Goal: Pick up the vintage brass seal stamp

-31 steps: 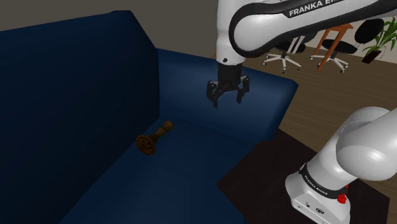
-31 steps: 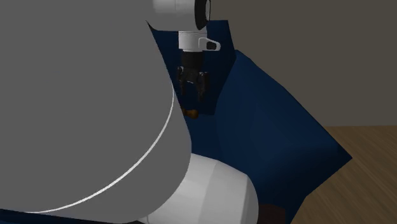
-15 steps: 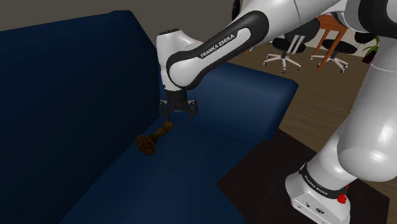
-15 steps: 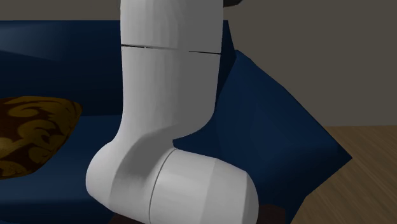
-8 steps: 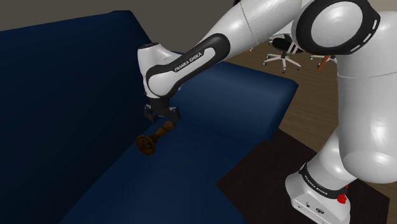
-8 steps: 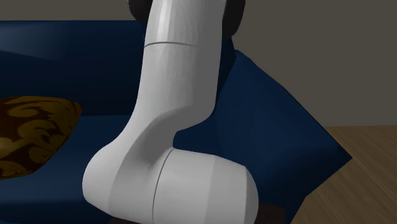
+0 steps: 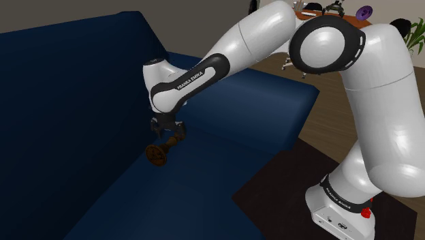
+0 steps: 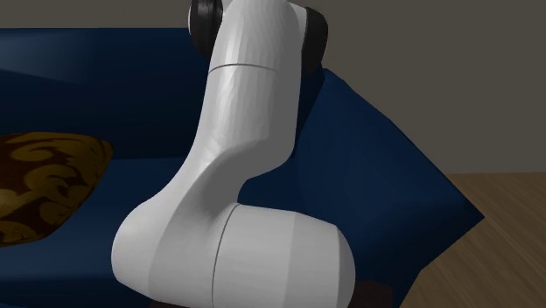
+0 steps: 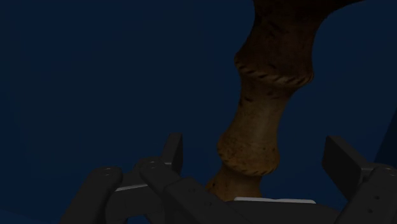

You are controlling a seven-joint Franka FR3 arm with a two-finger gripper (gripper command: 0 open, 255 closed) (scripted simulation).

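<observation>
**Claw [image 9: 253, 149] spread wide around the stamp [image 9: 267, 108], squeeze not yet made**

And here's the stamp [image 7: 163, 148], a brown turned piece lying on its side on the seat of the dark blue sofa [image 7: 204, 184], close to where the seat meets the backrest. Its round base points toward the shoulder view's lower left, and its handle runs up and to the right, straight under the claw [image 7: 167, 131].

Over to the wrist view: the ridged, waisted handle runs right up between the two black fingers [image 9: 170, 151]. They stand apart with blue sofa showing on either side of the handle, so nothing is gripped yet. The handle looks to sit a touch nearer one finger than the other.

The step in hand, by my reading, is the close. To do it well, the claw should settle low enough that the pads meet the handle at its narrow waist rather than on a bulge, where a rounded profile would likely squirt out. Centring the handle first would stop one finger from shoving the stamp sideways across the soft seat. Then a firm close, and a straight lift, since the heavy base end will probably want to swing down.

Further out, the white arm [image 7: 225, 54] arcs across from the stand, and in the second exterior view it [image 8: 245, 131] stands in front of the sofa [image 8: 385, 157], with a patterned cushion [image 8: 44, 184] off to that view's left.
</observation>
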